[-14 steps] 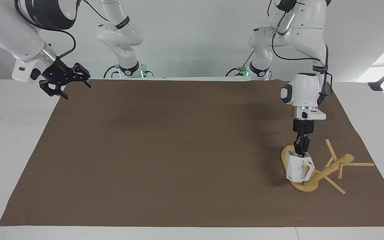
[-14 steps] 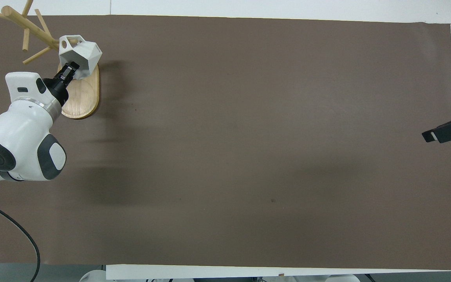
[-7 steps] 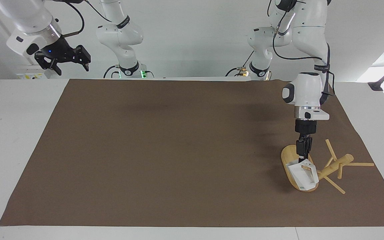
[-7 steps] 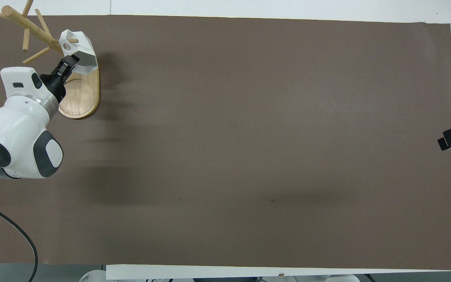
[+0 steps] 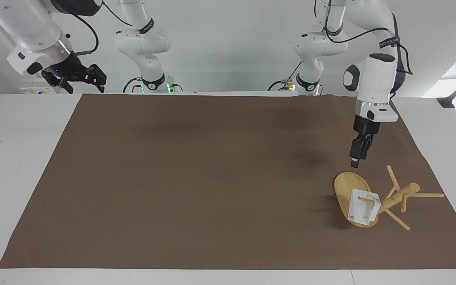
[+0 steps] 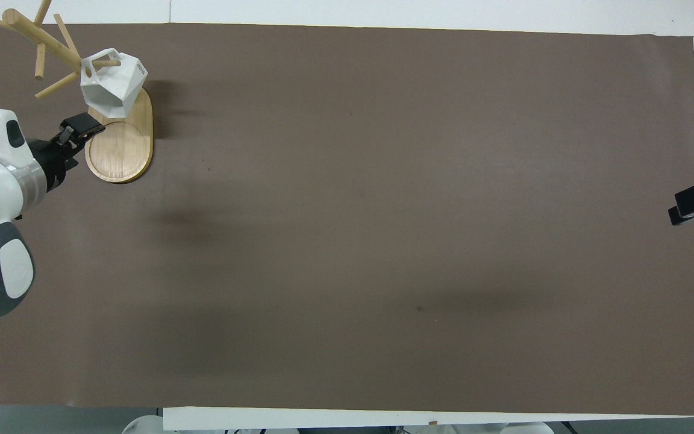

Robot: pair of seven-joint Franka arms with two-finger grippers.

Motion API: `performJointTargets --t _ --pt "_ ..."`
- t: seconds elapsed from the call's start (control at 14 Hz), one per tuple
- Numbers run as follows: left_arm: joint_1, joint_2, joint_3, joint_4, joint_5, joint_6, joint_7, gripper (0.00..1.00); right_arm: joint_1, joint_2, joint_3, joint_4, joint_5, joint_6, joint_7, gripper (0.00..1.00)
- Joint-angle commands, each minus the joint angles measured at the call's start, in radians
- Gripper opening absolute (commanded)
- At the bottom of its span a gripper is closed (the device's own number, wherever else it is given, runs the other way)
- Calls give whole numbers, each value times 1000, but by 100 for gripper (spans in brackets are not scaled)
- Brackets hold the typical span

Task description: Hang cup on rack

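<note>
On the brown mat (image 5: 196,178) the rack (image 5: 386,200) stands at my left arm's end with the cup (image 5: 361,206) hanging by its handle on 1 of its pegs, while my left gripper (image 5: 355,160), holding nothing, hangs above the rack's base, finger gap unclear, and my right gripper (image 5: 80,77) waits open over the table's edge.
</note>
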Motion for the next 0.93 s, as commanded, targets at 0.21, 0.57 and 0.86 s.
performJointTargets --t 0.21,0.57,0.86 --pt "45 -10 6 297 6 -620 278 99 -49 14 0 12 -11 16 12 100" --pt "86 130 6 649 18 -1089 591 99 -56 -8 0 9 -11 19 9 100" --pt "91 135 6 660 21 -1085 774 99 -62 -26 0 -44 -11 72 6 100"
